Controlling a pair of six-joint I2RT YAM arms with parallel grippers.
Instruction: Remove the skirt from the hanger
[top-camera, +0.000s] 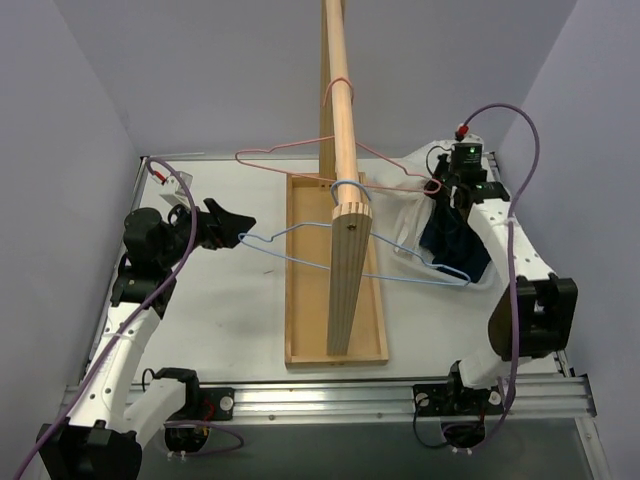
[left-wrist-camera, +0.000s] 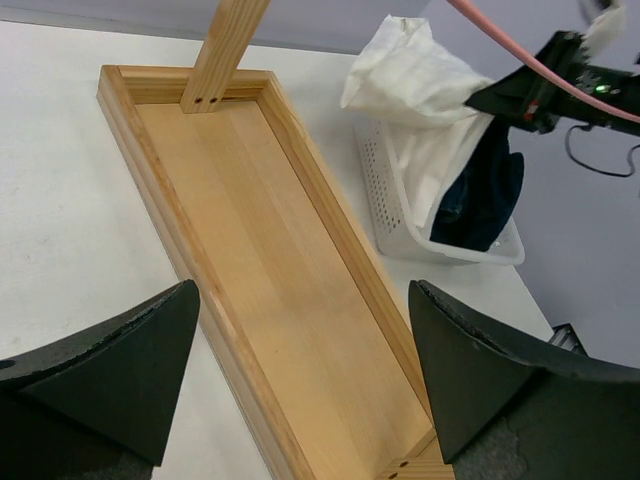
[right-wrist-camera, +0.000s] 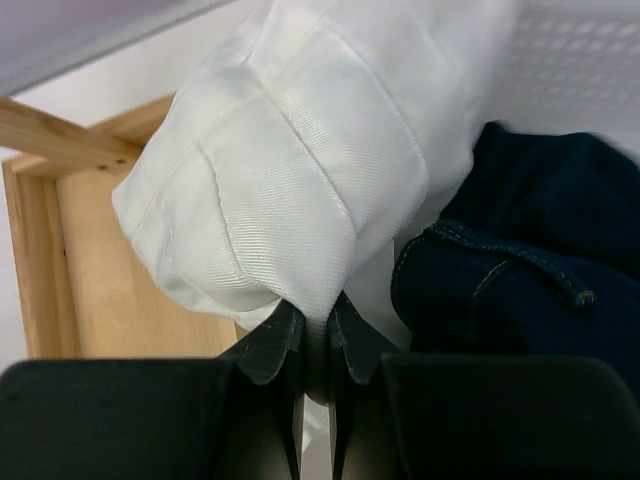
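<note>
Though white, table (top-camera: 240, 310) between lilac walls (top-camera: 70, 110)

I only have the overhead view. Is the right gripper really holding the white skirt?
Observer: Yes. The right wrist view shows the right gripper shut on a fold of the white skirt.
Operator: Anything else caught?
Observer: No. The dark blue denim garment lies beside the fold, outside the fingers.
Operator: And the left gripper?
Observer: The left gripper is open, with nothing between its fingers and only the white table below.
</note>
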